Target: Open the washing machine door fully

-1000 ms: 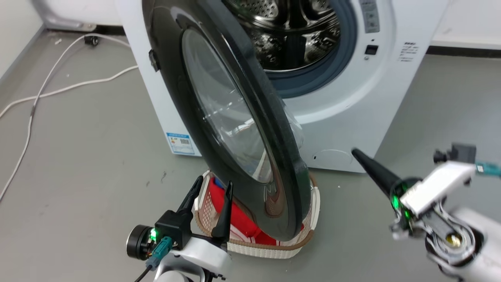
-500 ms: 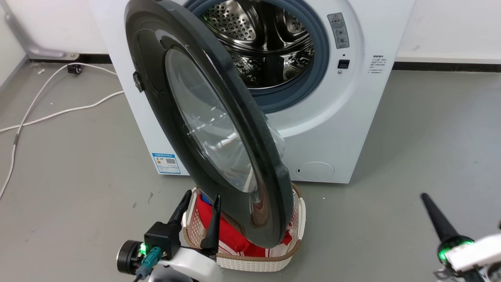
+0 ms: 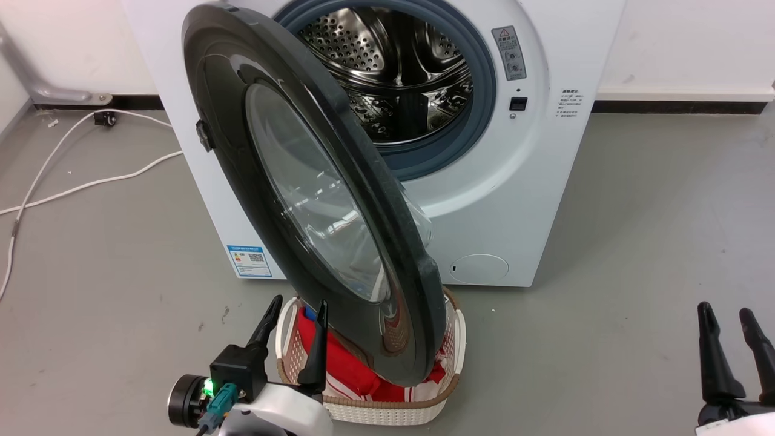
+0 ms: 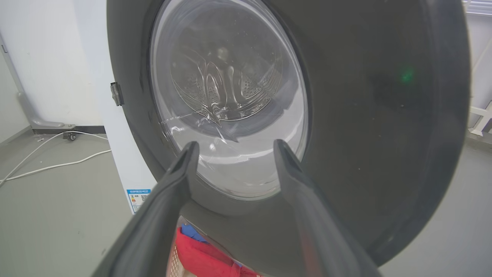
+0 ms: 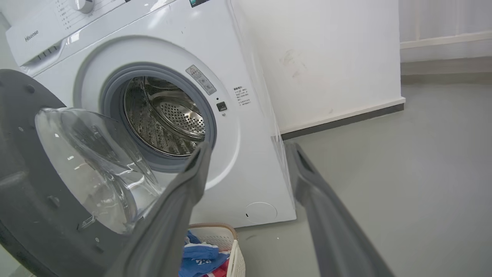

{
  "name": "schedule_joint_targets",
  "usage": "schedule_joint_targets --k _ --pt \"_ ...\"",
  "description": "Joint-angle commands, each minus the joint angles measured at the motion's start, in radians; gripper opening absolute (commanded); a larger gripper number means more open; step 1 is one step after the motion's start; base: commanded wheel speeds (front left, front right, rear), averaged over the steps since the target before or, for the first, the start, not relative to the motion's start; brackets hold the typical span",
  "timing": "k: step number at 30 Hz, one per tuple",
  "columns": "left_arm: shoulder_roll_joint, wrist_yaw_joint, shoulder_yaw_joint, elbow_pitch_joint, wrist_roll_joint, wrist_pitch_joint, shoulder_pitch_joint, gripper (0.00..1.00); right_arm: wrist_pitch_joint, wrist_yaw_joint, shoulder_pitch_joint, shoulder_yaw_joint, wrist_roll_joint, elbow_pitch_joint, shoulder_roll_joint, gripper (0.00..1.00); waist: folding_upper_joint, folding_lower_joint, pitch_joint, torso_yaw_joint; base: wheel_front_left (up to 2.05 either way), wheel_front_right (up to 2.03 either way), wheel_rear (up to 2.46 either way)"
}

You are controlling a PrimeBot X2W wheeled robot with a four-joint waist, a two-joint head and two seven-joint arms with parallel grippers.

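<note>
I'm looking at the washing machine door, swung out from the washing machine. It is hinged on my left and roughly edge-on to the head camera, with its free rim hanging over the laundry basket on the floor. The drum is lying open behind it. I'm judging it partly open, not fully, with more arc to go toward the left.

The left gripper is hovering low, just beside the door's outer face near the bottom, fingers spread and gripping nothing. In the left wrist view they're pointing at the window with a gap showing, so I'm reading no contact. The right gripper is sitting well apart at lower right, also spread and empty.

I'm expecting a stiff, fairly heavy disc that swings only on its hinge, glossy black and slippery under the pads. The domed glass bowl bulging from the inner face is the part I'm planning to avoid. I'm thinking the free rim, farthest from the hinge, is the place to take it, either pinching across its thickness or pressing flat on the inner ring beside the glass. I can't tell whether the lower edge is clearing the basket, so I'm watching for a snag there.
</note>
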Motion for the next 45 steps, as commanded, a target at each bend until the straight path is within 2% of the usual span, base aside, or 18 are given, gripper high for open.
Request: schedule_joint_targets --k 1,5,10,16,29,30,31,32,45 --pt "0.004 0.005 0.003 -0.002 0.001 -0.003 0.009 1.00 0.014 0.003 0.014 -0.013 -0.033 -0.022 0.022 1.00 0.0000 0.0001 0.000 -0.001 0.00 0.00 0.00" --pt "0.009 0.005 0.007 0.000 0.001 -0.003 0.011 1.00 0.094 0.002 0.051 -0.061 -0.273 -0.141 0.098 1.00 0.0000 0.0001 -0.002 -0.003 0.00 0.00 0.00" --pt "0.014 0.006 0.006 0.007 0.004 -0.003 0.007 1.00 0.142 0.002 0.086 -0.035 -0.427 -0.210 0.144 1.00 0.0000 0.0001 -0.001 -0.005 0.00 0.00 0.00" --pt "0.022 0.007 0.004 0.016 0.006 -0.003 0.004 1.00 0.153 0.002 0.106 -0.002 -0.474 -0.211 0.168 1.00 0.0000 0.0001 0.002 -0.004 0.00 0.00 0.00" --pt "0.038 0.019 -0.009 0.023 0.025 0.000 -0.010 1.00 0.157 0.002 0.093 0.013 -0.483 -0.207 0.186 1.00 0.0000 0.0001 0.009 -0.007 0.00 0.00 0.00" --pt "0.039 0.020 -0.011 0.024 0.027 0.000 -0.013 0.88 0.159 0.002 0.093 0.014 -0.483 -0.208 0.186 1.00 0.0000 0.0001 0.010 -0.007 0.00 0.00 0.00" --pt "0.039 0.021 -0.012 0.023 0.026 0.000 -0.015 0.19 0.158 0.001 0.092 0.014 -0.484 -0.208 0.187 1.00 0.0000 0.0001 0.011 -0.006 0.00 0.00 0.00" --pt "0.040 0.022 -0.012 0.021 0.026 0.000 -0.016 0.00 0.159 0.001 0.091 0.014 -0.485 -0.209 0.188 1.00 0.0000 0.0001 0.011 -0.006 0.00 0.00 0.00" --pt "0.050 0.044 -0.006 -0.073 0.021 0.028 -0.055 0.00 0.163 0.002 0.079 0.012 -0.491 -0.203 0.198 1.00 0.0000 0.0001 0.017 -0.002 0.00 0.00 0.00"
